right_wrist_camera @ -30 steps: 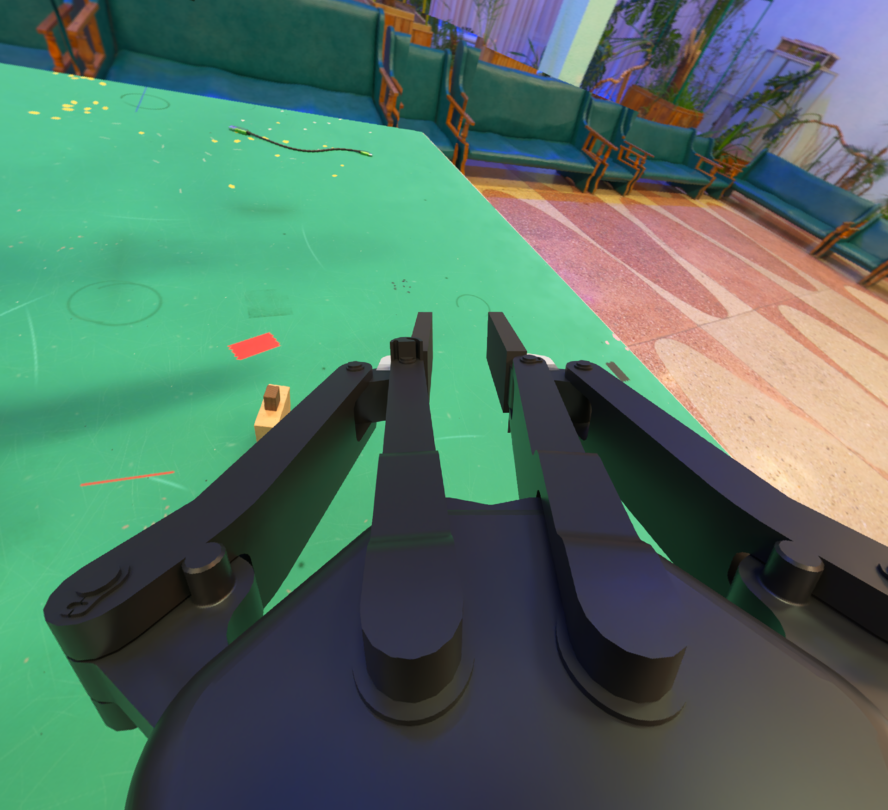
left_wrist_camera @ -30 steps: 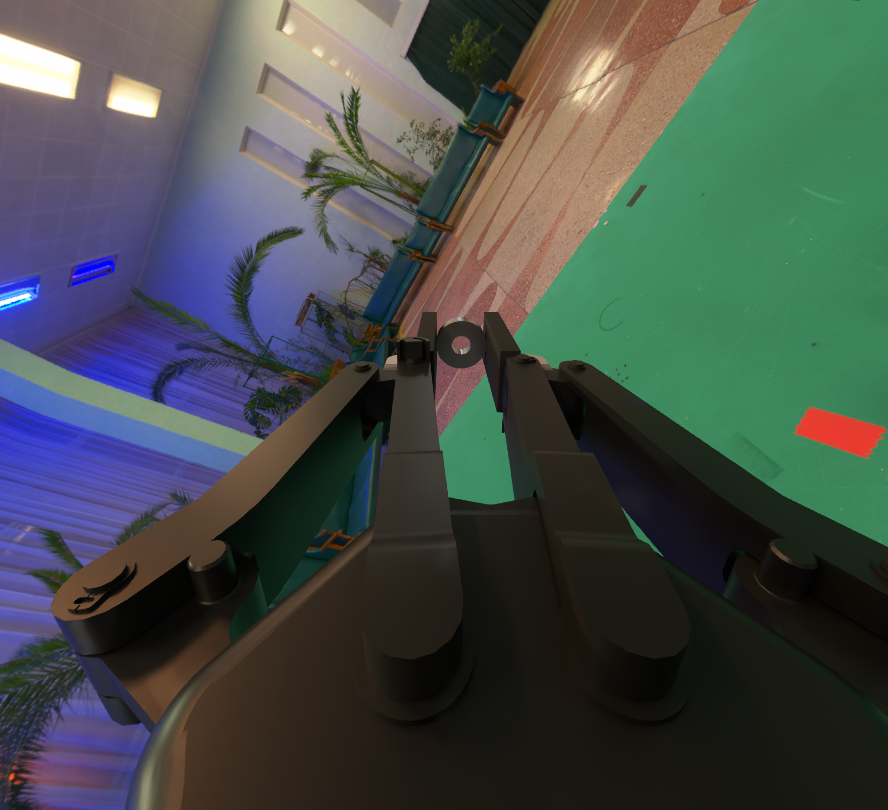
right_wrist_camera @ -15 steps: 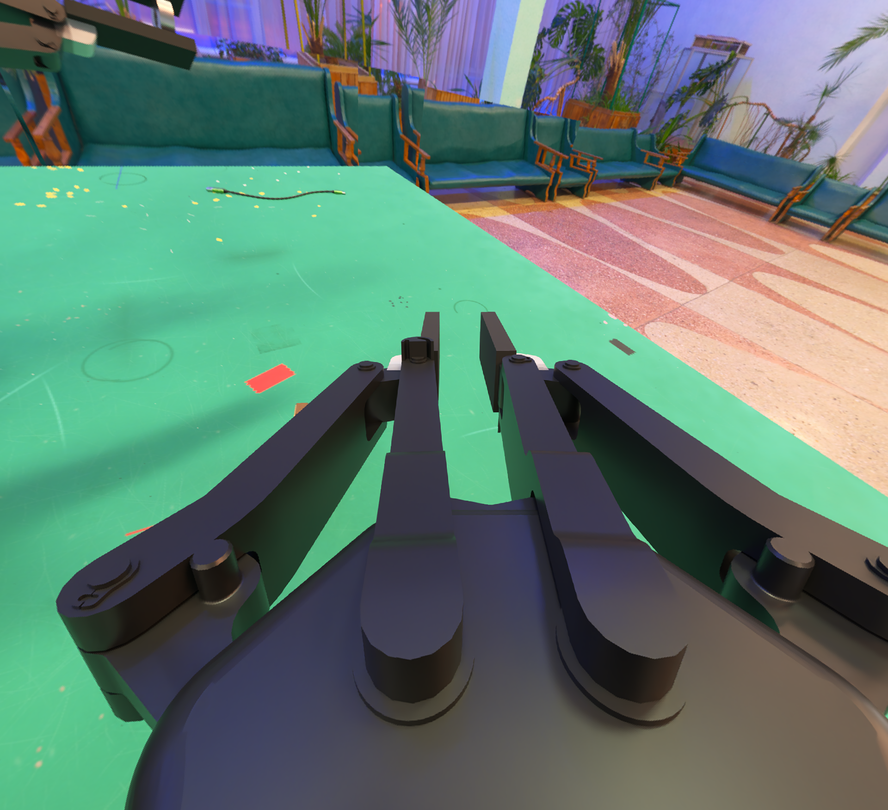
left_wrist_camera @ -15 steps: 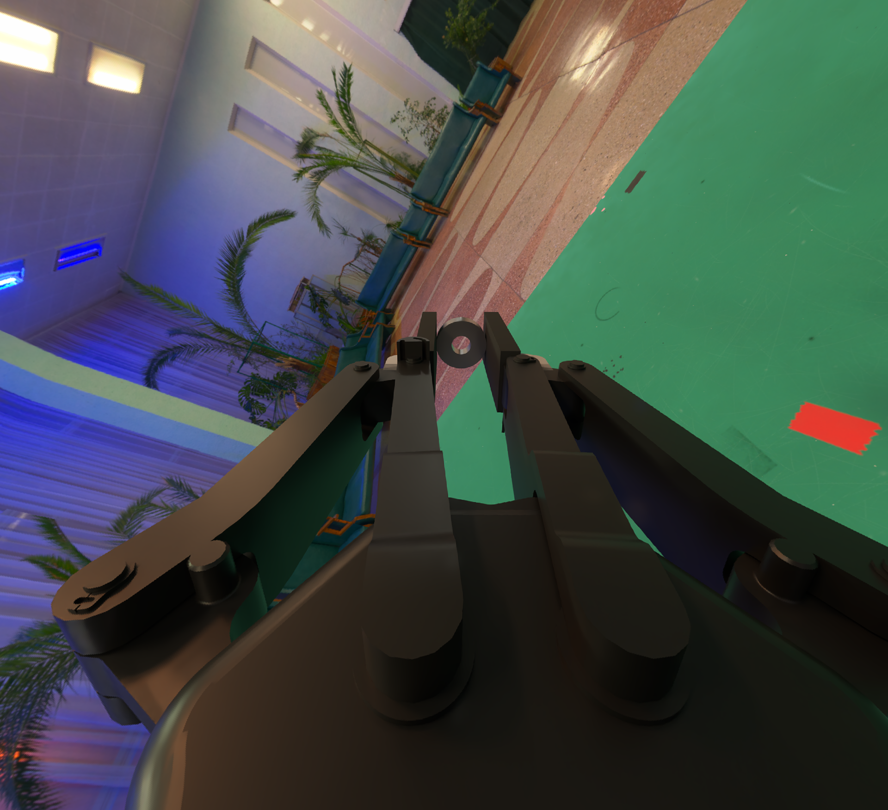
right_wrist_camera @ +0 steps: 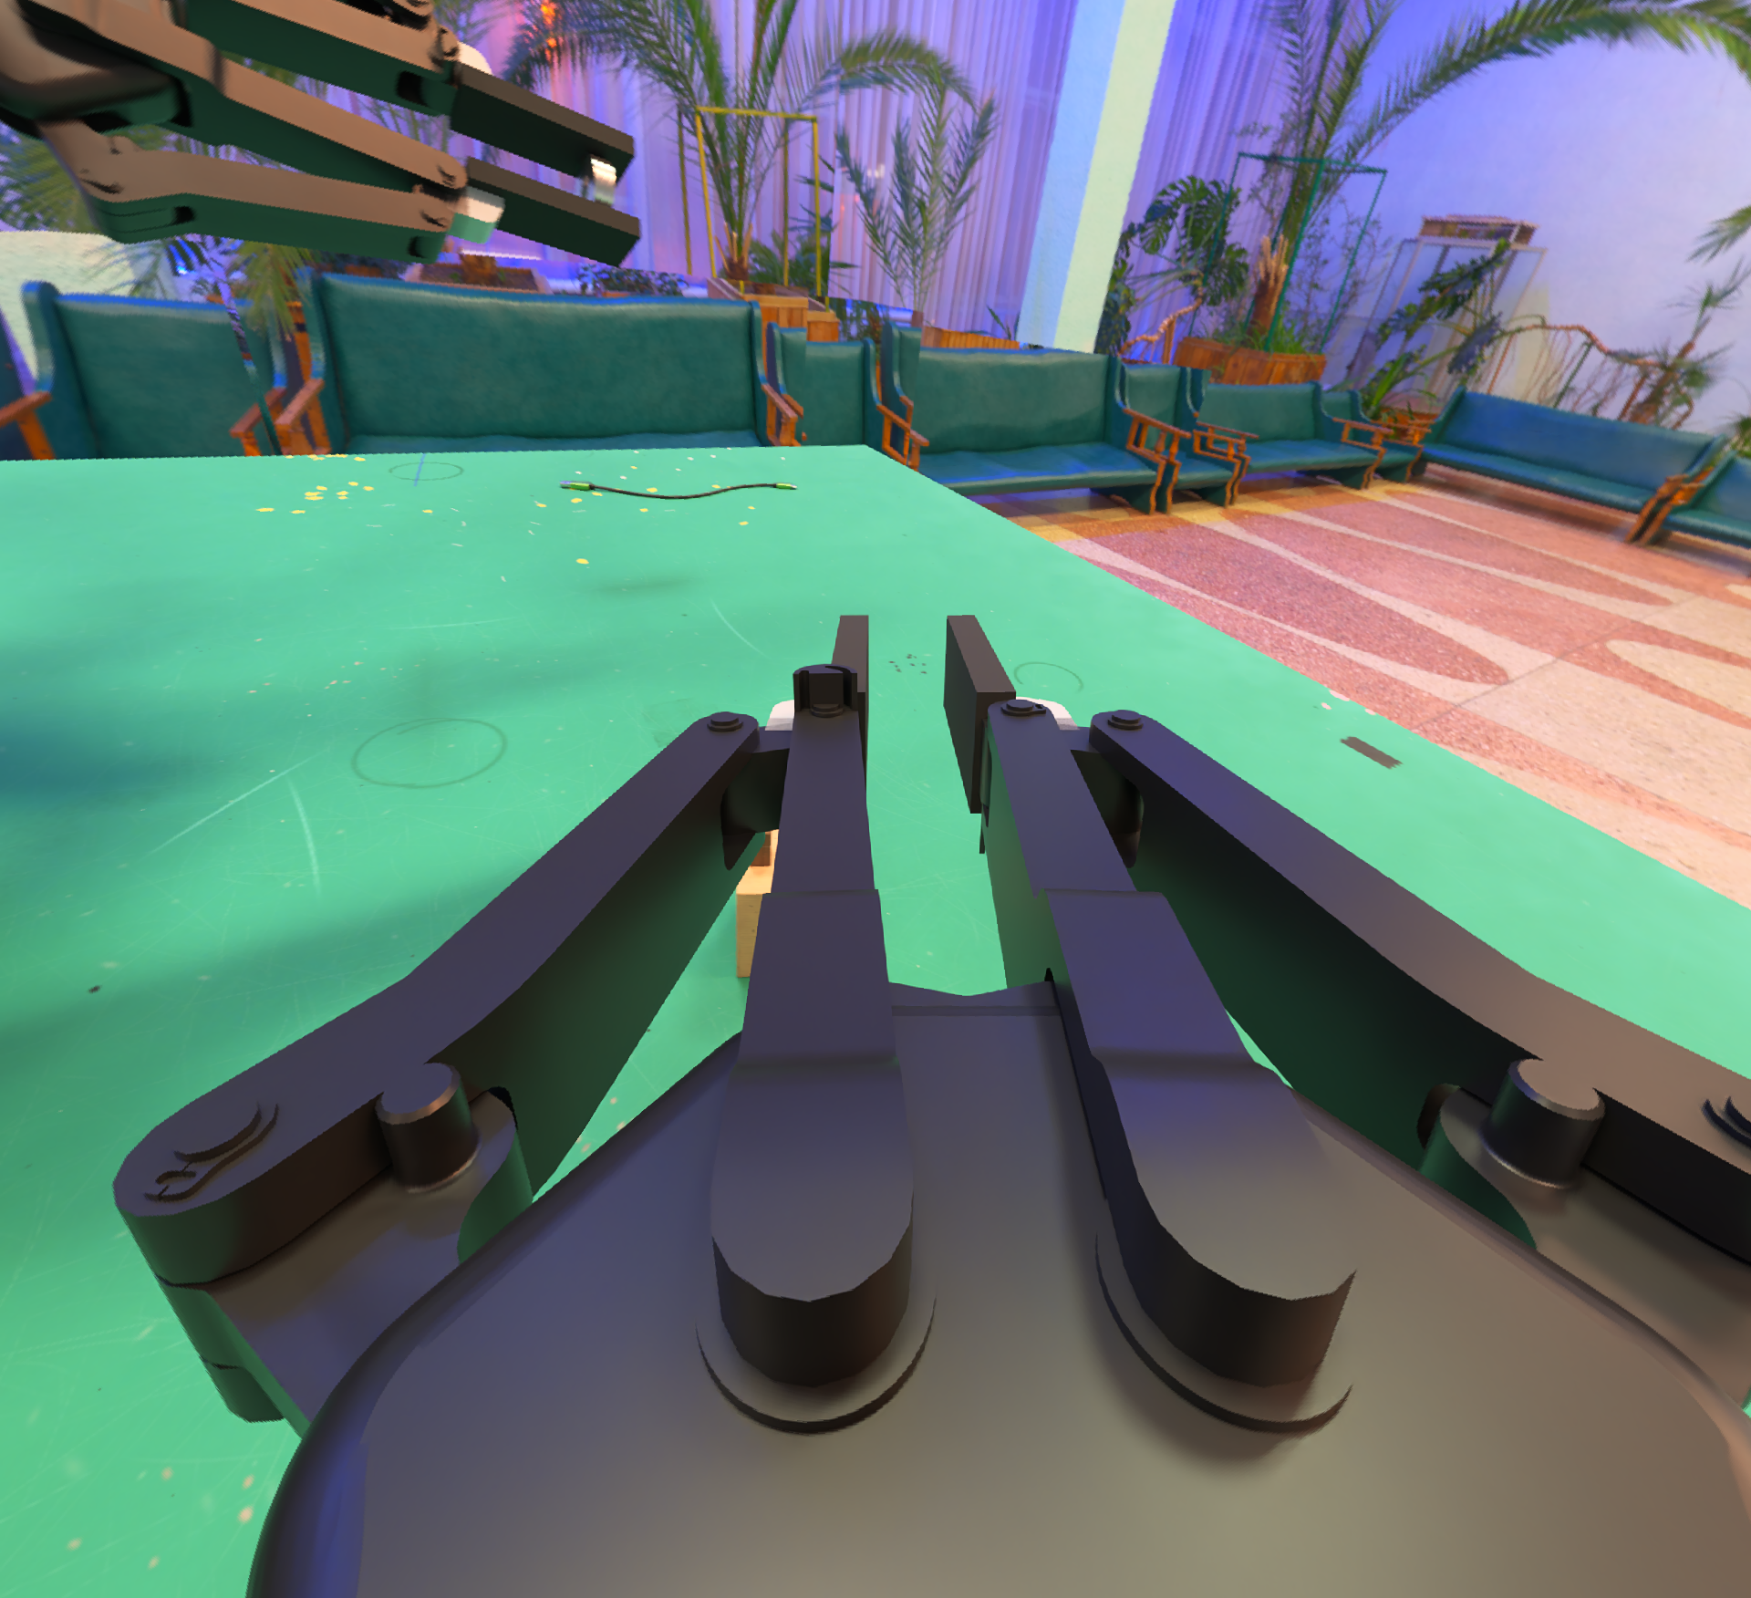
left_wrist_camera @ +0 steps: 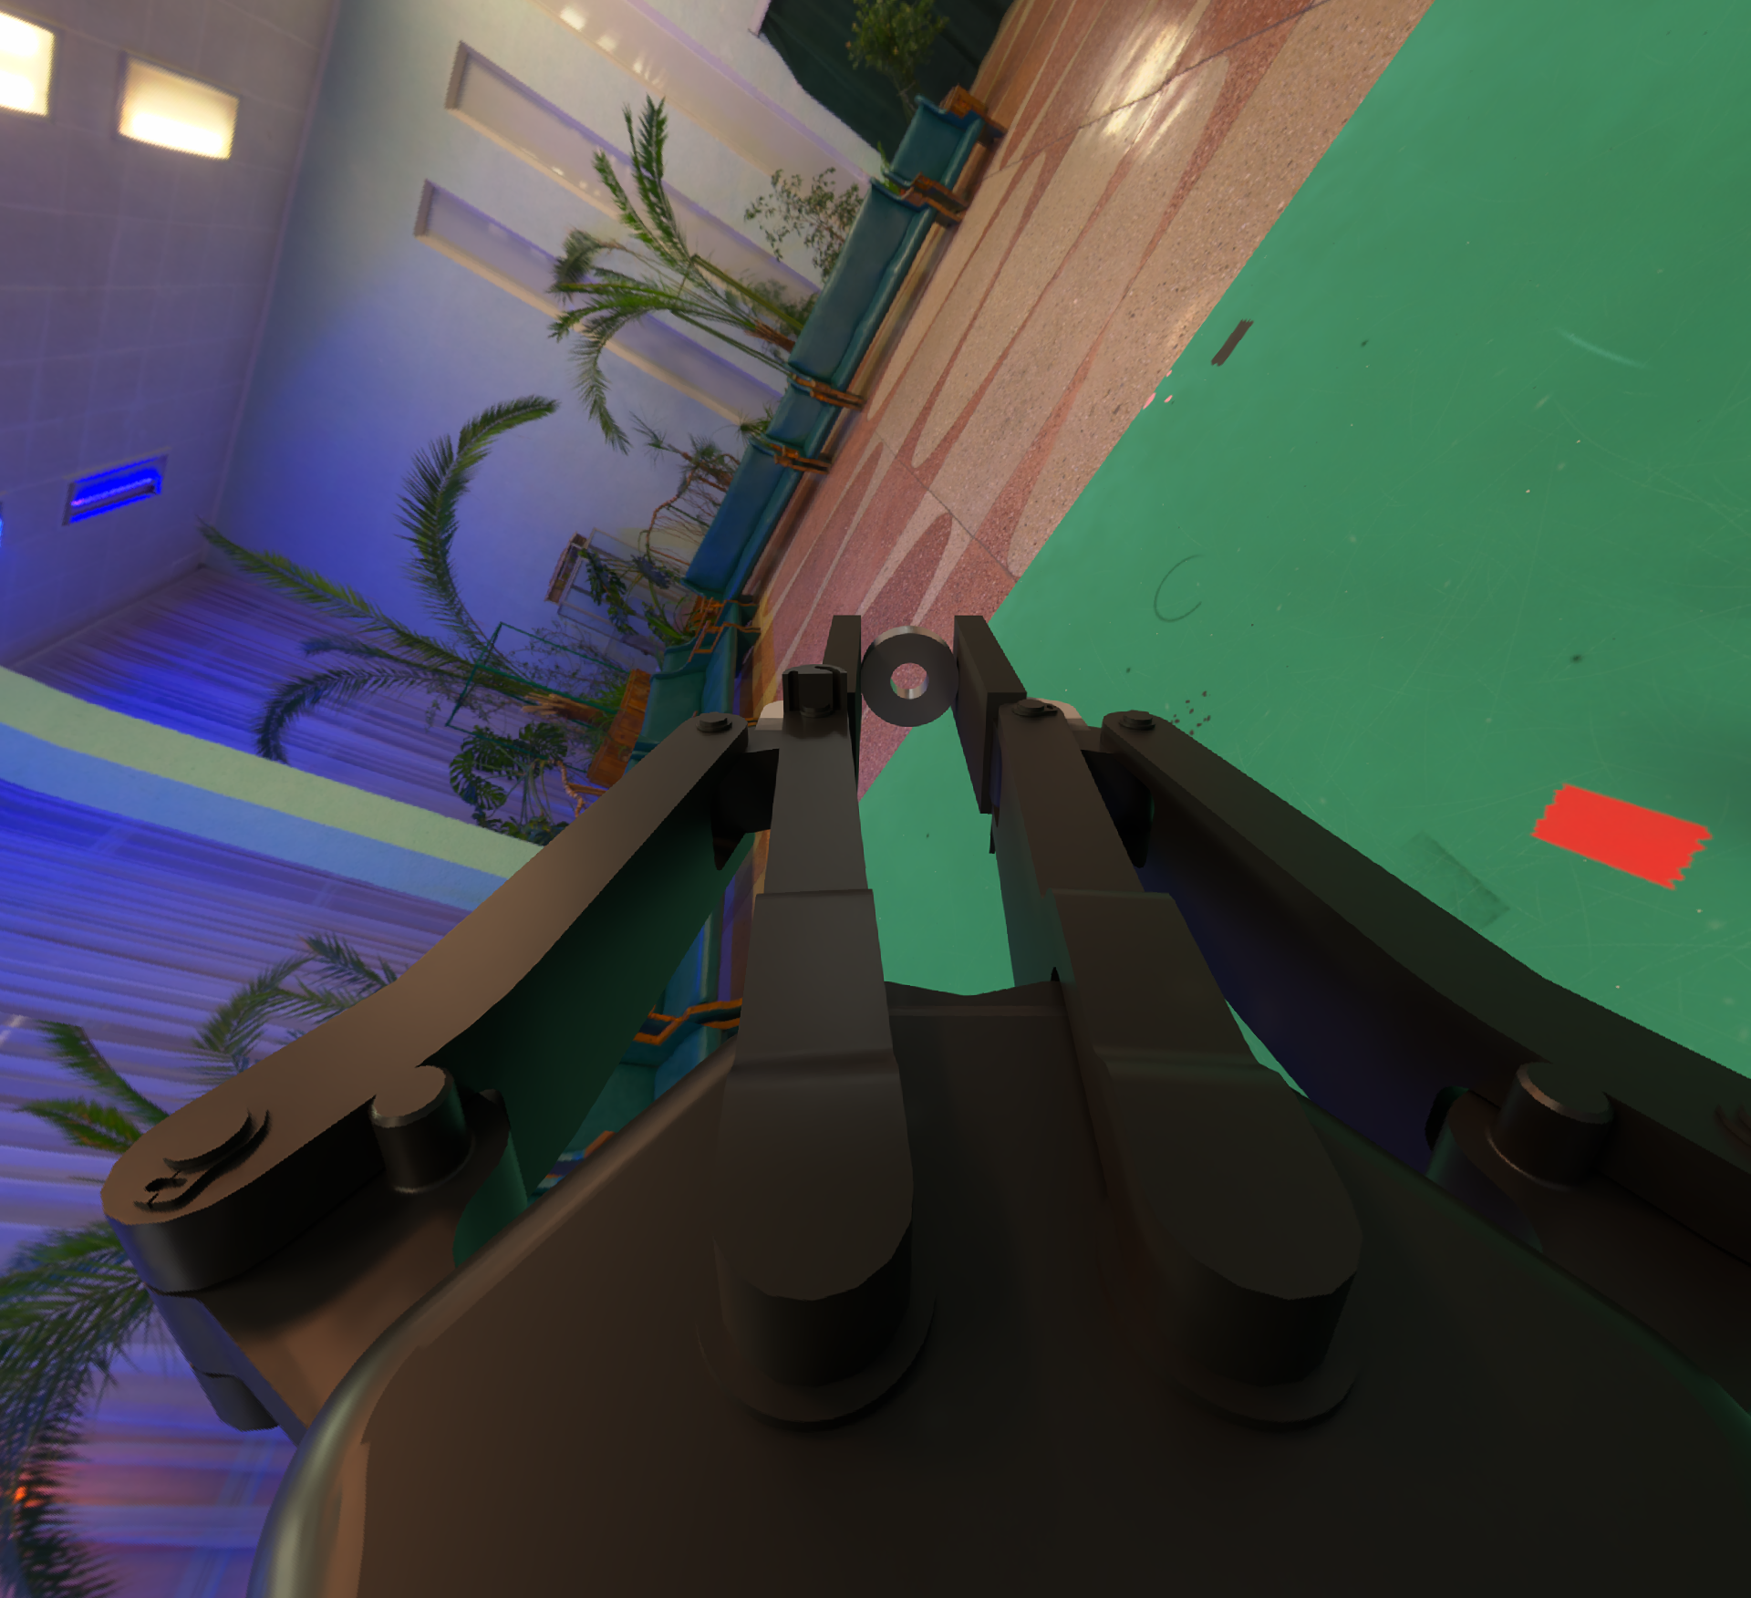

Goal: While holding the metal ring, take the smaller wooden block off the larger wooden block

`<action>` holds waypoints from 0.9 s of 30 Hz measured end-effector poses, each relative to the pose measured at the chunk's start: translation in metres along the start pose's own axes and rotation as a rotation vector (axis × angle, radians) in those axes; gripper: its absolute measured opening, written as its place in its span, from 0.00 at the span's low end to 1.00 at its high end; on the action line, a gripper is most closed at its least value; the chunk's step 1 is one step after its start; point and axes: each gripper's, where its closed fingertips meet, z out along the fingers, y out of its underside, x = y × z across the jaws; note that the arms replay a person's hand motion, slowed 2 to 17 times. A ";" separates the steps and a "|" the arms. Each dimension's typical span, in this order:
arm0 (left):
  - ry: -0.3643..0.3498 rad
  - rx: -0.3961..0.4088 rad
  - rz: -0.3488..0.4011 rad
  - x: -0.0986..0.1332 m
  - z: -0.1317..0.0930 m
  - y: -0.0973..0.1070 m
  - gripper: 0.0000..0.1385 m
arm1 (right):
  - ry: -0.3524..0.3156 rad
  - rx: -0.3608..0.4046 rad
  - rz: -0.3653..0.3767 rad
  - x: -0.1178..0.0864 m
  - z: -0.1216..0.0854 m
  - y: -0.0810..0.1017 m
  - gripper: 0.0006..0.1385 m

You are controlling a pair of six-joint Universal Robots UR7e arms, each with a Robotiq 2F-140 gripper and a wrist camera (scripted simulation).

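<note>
left wrist view shows the left gripper pinching the small grey metal ring, rigid and probably slippery, above the green tabletop's edge, while the right gripper, slightly parted and empty, hides the pale wooden block, probably light, best gripped by its flat sides.

Metal ring between left tool fingertips, above table.

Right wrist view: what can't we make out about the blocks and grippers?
- Larger wooden block: only a pale sliver shows, the right gripper linkage covers the rest.
- Smaller wooden block: only a brown sliver shows, still on top of the larger one.
- Metal ring: clear in the left wrist view, held by the left gripper; a small bright glint in the right wrist view.
- Left arm: cut off by the top-left edge.
</note>
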 end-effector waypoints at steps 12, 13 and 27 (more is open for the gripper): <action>0.017 -0.010 0.013 0.006 0.005 -0.001 0.19 | -0.033 -0.018 -0.104 -0.042 0.016 0.021 0.21; 0.019 -0.011 0.014 0.007 0.005 -0.001 0.19 | -0.034 -0.027 -0.116 -0.045 0.018 0.023 0.22; 0.031 -0.017 0.029 0.013 0.008 -0.003 0.19 | 0.001 -0.223 -0.289 -0.065 0.049 0.065 0.33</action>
